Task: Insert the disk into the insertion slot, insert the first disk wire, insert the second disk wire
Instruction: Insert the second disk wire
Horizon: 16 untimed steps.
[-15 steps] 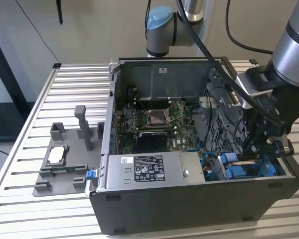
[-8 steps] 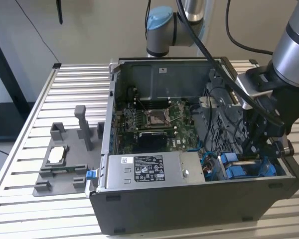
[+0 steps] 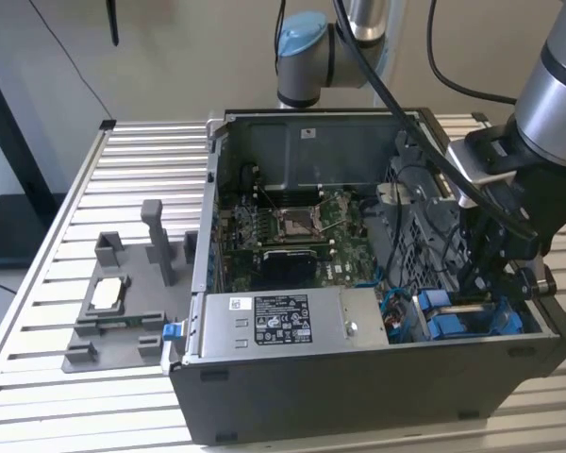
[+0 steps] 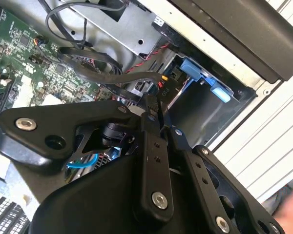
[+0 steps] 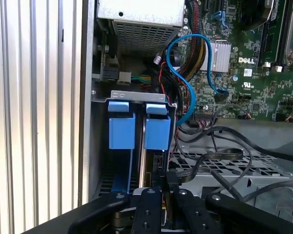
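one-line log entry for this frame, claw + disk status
claw: down inside the case, at the drive bay | grip: shut on black cable | disk: seated in insertion slot, blue frame showing | power supply: untouched

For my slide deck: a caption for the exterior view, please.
Arm's gripper lowered into the open computer case, above blue-framed drive bays.

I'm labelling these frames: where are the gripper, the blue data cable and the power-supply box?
gripper (image 5: 162,176): first wrist view, between its fingertips.
blue data cable (image 5: 172,43): first wrist view, on its upper loop.
power-supply box (image 3: 274,319): exterior view, on its white label.
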{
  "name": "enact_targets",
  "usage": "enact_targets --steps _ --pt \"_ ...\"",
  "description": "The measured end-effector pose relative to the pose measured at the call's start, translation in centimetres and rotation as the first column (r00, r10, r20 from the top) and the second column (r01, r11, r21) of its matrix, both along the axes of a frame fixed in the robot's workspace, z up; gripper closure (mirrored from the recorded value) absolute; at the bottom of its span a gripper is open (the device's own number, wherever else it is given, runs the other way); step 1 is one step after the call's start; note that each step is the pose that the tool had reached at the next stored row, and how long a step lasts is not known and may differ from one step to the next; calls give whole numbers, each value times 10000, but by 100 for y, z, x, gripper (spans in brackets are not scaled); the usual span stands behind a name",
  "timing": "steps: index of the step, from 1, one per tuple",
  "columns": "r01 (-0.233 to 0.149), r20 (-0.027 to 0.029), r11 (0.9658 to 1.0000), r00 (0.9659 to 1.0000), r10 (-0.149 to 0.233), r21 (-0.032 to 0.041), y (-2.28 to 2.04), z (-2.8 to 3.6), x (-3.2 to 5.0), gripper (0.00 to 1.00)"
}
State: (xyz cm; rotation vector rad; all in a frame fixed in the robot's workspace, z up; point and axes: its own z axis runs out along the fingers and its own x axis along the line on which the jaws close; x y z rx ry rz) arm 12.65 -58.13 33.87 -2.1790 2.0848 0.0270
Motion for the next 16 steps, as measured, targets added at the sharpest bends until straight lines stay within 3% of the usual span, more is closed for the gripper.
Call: enact_targets --steps 11,13,14,16 --pt "0 -1 10000 10000 0 3 -3 -4 0 84" --pt "0 0 10000 10000 0 4 -5 -17 0 82" --pt "0 0 10000 10000 0 0 -5 -25 0 76" --pt "1 0 10000 10000 -1 0 -5 -34 0 76"
